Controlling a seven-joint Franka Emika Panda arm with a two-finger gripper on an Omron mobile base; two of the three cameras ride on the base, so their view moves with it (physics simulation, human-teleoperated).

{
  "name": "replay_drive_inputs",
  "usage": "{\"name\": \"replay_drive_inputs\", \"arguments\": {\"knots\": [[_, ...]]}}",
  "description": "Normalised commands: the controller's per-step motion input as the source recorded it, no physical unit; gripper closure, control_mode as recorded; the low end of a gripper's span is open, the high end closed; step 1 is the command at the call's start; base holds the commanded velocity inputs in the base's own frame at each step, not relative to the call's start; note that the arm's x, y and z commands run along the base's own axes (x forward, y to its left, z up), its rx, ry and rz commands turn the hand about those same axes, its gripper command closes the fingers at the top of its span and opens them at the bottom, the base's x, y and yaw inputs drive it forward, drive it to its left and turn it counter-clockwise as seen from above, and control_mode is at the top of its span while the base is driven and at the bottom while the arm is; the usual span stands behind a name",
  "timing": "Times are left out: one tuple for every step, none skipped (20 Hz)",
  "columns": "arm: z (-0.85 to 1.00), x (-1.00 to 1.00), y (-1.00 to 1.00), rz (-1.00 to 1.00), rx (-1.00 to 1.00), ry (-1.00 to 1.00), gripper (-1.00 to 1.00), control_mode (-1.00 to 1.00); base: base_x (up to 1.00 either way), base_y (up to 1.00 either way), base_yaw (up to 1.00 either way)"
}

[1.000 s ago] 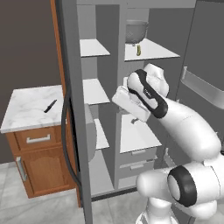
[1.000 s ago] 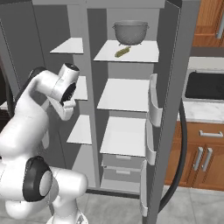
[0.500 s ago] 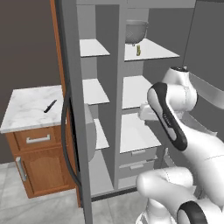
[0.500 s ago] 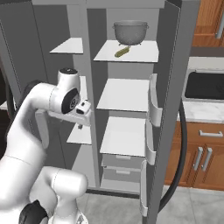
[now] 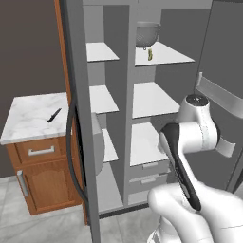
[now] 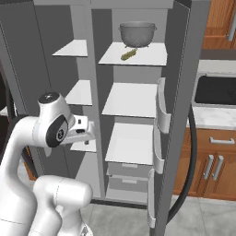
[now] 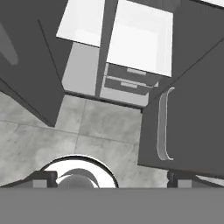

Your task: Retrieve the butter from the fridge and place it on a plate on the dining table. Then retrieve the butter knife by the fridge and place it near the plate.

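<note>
We face the fridge (image 5: 142, 118) w/ both doors open, 1 butter (image 6: 128, 55) stick on top right shelf, 1 grey bowl (image 6: 137, 34) just behind it, 1 butter knife (image 5: 54, 115) on small marble-topped cabinet (image 5: 33, 142) at left, gripper (image 7: 109, 177) tips wide apart, holding nothing, aimed at floor.

No legible text anywhere.
</note>
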Motion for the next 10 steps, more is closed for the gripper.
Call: {"name": "replay_drive_inputs", "arguments": {"knots": [[0.0,0.0,0.11,-0.01,-0.06,0.0,-1.0,-1.0,0.0,0.0,0.0],[0.0,0.14,0.0,-0.09,0.0,0.0,-1.0,-1.0,0.0,0.0,0.0],[0.0,0.06,0.0,-0.16,0.05,0.0,-1.0,-1.0,0.0,0.0,0.0],[0.0,0.06,0.0,-0.19,0.12,0.03,-1.0,-1.0,0.0,0.0,0.0],[0.0,0.12,0.0,-0.23,0.16,0.09,-1.0,-1.0,0.0,0.0,0.0],[0.06,0.06,0.0,-0.25,0.21,0.13,-1.0,-1.0,0.0,0.0,0.0],[0.22,0.0,0.0,-0.22,0.2,0.2,-1.0,-1.0,0.0,0.0,0.0],[0.23,0.0,0.0,-0.15,0.15,0.24,-1.0,-1.0,0.0,0.0,0.0],[0.17,0.0,0.0,-0.11,0.08,0.17,-1.0,-1.0,0.0,0.0,0.0],[0.09,0.0,-0.04,-0.07,0.05,0.09,-1.0,-1.0,0.0,0.0,0.0]]}}
